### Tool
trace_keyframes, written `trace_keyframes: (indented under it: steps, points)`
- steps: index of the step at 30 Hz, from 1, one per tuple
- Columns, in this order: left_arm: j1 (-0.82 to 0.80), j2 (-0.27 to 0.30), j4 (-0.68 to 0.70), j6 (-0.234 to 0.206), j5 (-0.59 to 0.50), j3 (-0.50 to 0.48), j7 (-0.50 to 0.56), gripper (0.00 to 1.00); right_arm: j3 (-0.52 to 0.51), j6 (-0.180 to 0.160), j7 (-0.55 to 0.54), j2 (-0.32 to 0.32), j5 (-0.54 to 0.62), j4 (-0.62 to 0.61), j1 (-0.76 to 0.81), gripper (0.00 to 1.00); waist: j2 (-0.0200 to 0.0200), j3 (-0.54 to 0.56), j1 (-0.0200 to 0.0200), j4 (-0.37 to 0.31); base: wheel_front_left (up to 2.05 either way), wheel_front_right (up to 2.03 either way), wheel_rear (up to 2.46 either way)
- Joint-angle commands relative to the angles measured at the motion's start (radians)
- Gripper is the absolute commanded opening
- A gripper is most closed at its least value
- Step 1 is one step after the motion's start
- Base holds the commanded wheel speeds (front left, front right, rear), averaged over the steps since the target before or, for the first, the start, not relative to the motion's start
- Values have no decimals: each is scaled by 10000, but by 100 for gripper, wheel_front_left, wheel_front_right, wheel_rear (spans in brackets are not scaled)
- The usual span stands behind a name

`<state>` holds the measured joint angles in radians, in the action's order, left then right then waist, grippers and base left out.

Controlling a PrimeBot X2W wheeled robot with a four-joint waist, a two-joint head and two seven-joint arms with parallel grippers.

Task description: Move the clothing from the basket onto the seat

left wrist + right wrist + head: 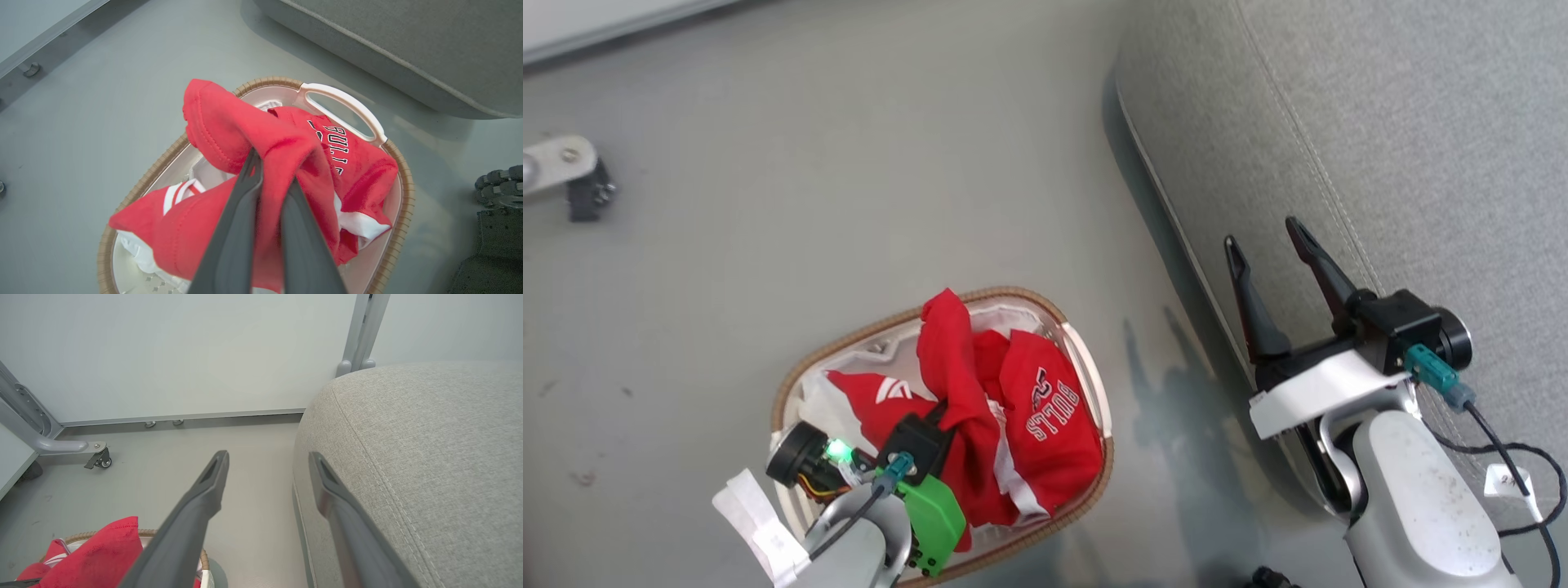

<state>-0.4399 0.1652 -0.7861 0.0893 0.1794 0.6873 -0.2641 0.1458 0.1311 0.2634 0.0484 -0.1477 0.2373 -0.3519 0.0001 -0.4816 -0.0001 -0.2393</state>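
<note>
The white basket (783, 389) with a brown woven rim stands on the floor, holding red clothing (1045, 408) printed "BULLS". My left gripper (273, 168) is shut on a fold of red clothing (229, 122) and holds it raised above the basket (347, 104), the rest trailing down inside. In the head view that lifted fold (947, 343) hides the left gripper's fingertips. My right gripper (1267, 237) stands open and holds nothing, at the left edge of the grey seat (1421, 122). From the right wrist, the seat (429, 457) is on the right and the red clothing (98, 551) at the lower left.
Grey floor surrounds the basket. A metal frame leg with a caster (100, 459) stands by the white wall, and another bracket (568, 175) shows at the far left. A black cable (1515, 465) hangs from my right wrist over the seat.
</note>
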Motion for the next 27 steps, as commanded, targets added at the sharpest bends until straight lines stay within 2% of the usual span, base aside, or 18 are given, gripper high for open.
trace_keyframes:
  steps: [1,14,27]
  points:
    - [343,-51,205,32,23,-105,-5,0,-69,-6,21,44,47,81,279,100,-1,1323,1,847,0,0,0]
    - [1780,-447,2233,158,-235,-1180,-5,0,-564,-6,21,43,175,312,1530,100,-1,3076,1,1556,0,0,0]
    - [2017,-990,4426,334,-125,-2375,-5,0,-312,-7,21,43,193,534,2592,100,-1,4141,1,2035,0,0,0]
